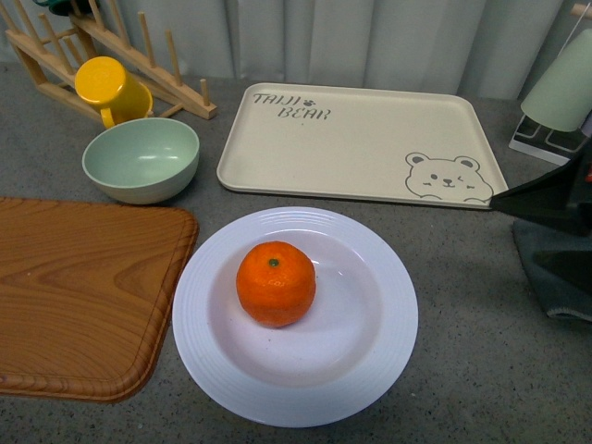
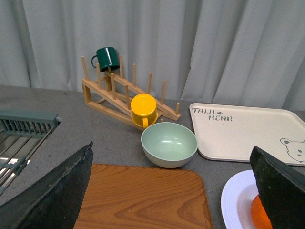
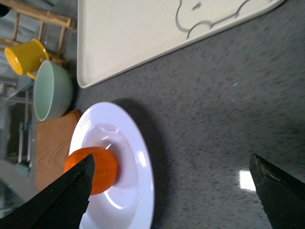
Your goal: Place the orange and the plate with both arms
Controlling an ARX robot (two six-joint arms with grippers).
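The orange [image 1: 276, 284] sits left of centre in the white ridged plate [image 1: 370, 370], which rests on the grey counter near the front edge. My left gripper [image 2: 171, 145] is open above the wooden board. The plate [image 2: 236, 200] and a sliver of the orange [image 2: 259, 214] show beside one of its fingers. My right gripper [image 3: 171, 160] is open over bare counter to the right of the plate [image 3: 138, 157], clear of the orange [image 3: 102, 167]. Part of the right gripper's dark finger [image 1: 541, 196] enters the front view at the right edge.
A wooden board [image 1: 83, 296] lies left of the plate. Behind it are a pale-green bowl [image 1: 141, 159], a yellow mug [image 1: 109, 88] and a wooden rack [image 1: 157, 65] holding a green mug [image 2: 107, 58]. The beige bear tray [image 1: 361, 139] lies behind the plate.
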